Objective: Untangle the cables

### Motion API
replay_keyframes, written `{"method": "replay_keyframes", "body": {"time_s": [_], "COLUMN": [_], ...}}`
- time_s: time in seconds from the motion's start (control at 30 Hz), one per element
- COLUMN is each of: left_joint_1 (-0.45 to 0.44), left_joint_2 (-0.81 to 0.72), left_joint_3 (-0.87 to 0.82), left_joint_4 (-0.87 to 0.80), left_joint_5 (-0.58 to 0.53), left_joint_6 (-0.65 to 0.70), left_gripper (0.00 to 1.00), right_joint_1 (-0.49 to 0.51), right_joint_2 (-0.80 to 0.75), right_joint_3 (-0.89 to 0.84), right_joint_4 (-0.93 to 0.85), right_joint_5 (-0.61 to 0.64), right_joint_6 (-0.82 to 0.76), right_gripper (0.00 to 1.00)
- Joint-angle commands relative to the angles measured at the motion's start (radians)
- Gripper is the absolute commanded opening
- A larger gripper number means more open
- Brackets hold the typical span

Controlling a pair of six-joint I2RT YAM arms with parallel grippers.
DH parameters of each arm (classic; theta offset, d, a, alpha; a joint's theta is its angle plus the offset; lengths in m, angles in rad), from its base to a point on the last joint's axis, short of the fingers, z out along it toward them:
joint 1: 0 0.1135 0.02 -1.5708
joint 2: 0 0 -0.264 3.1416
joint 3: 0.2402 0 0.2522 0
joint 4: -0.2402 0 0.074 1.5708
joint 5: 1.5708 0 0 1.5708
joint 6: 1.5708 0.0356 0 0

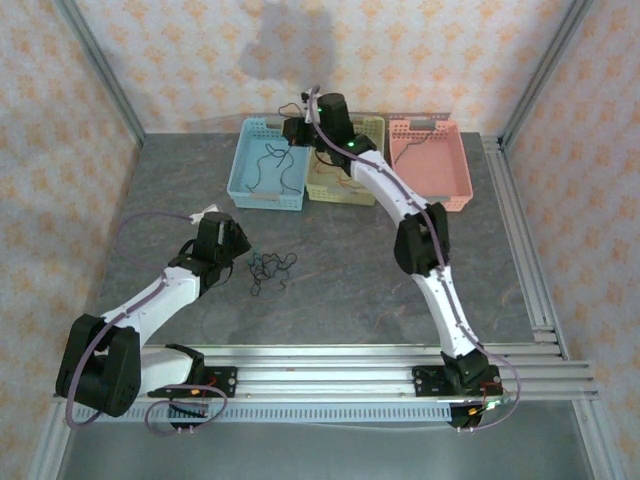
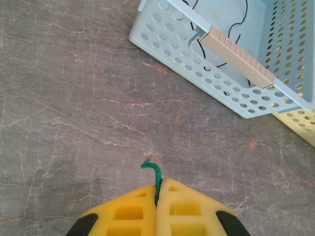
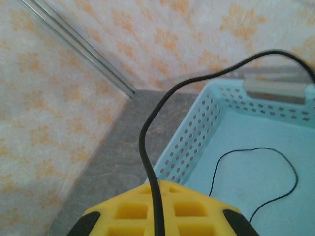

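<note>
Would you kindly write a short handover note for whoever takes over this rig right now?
Left gripper: shut on a green cable, low over the table.
Right gripper: shut on a black cable, held above the blue basket.
Things: a thin black cable lies in the blue basket; a small knot of cables sits on the table.
Done: at least one cable is in the basket.
Left: probably release the black cable into the basket, then pull the green cable free and separate the rest of the knot.
</note>
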Motion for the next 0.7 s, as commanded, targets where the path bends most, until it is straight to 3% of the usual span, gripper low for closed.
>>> {"method": "replay_keyframes", "body": {"time_s": [0.0, 0.17, 0.43, 0.47, 0.6, 0.67], "left_joint_1": [0.005, 0.005, 0.006, 0.006, 0.005, 0.005], "left_joint_2": [-0.002, 0.002, 0.007, 0.007, 0.008, 0.007], "left_joint_3": [-0.004, -0.003, 0.0, 0.0, 0.0, 0.0], "left_joint_4": [0.02, 0.019, 0.016, 0.015, 0.017, 0.016], "left_joint_5": [-0.047, -0.048, -0.049, -0.048, -0.048, -0.048], "left_joint_6": [-0.015, -0.015, -0.015, -0.015, -0.015, -0.015], "left_gripper": [0.0, 0.0, 0.0, 0.0, 0.0, 0.0], "right_joint_1": [0.021, 0.024, 0.039, 0.04, 0.039, 0.039], "right_joint_2": [0.131, 0.191, 0.263, 0.265, 0.254, 0.239], "right_joint_3": [0.186, 0.164, 0.163, 0.162, 0.168, 0.165], "right_joint_4": [-0.075, 0.062, 0.106, 0.101, 0.043, 0.01], "right_joint_5": [-0.051, -0.06, -0.065, -0.054, 0.02, 0.064], "right_joint_6": [0.036, 0.108, 0.157, 0.156, 0.131, 0.115], "right_gripper": [0.0, 0.0, 0.0, 0.04, 0.42, 0.54]}}
